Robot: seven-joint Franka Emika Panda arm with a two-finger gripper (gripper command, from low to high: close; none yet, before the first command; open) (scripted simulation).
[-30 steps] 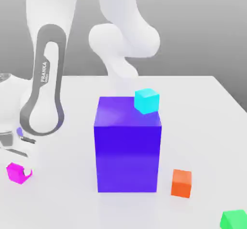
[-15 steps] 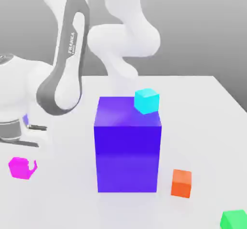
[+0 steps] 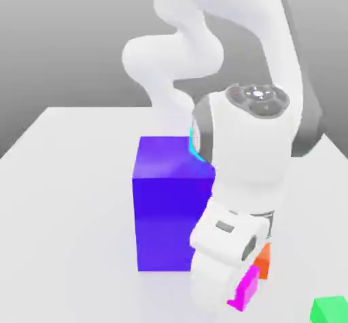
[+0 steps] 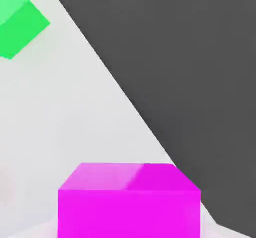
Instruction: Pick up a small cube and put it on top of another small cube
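Note:
The small cube point(image 3: 249, 285), bright magenta, sits at the tip of my gripper point(image 3: 238, 296), which is shut on it. The hand hangs low at the front of the table, towards the exterior view's right, just in front of the tall blue-violet block point(image 3: 166, 206). The orange cube point(image 3: 264, 261) peeks out right behind the magenta one, mostly covered by the hand. In the hand view the small cube point(image 4: 129, 199) is very close, with the white tabletop point(image 4: 75, 111) beyond it. Only a sliver of the cyan cube point(image 3: 194, 149) shows on the block's top, behind my arm.
A green cube point(image 3: 331, 309) lies at the front corner on the exterior view's right, also seen as the green cube point(image 4: 17, 24) in the hand view. The table edge point(image 4: 125, 94) runs close to the held cube. My arm's wrist covers the block's right side.
The arm has swung from the exterior view's left across the front of the blue-violet block to the right, carrying the magenta cube with it. It now hides most of the cyan and orange cubes.

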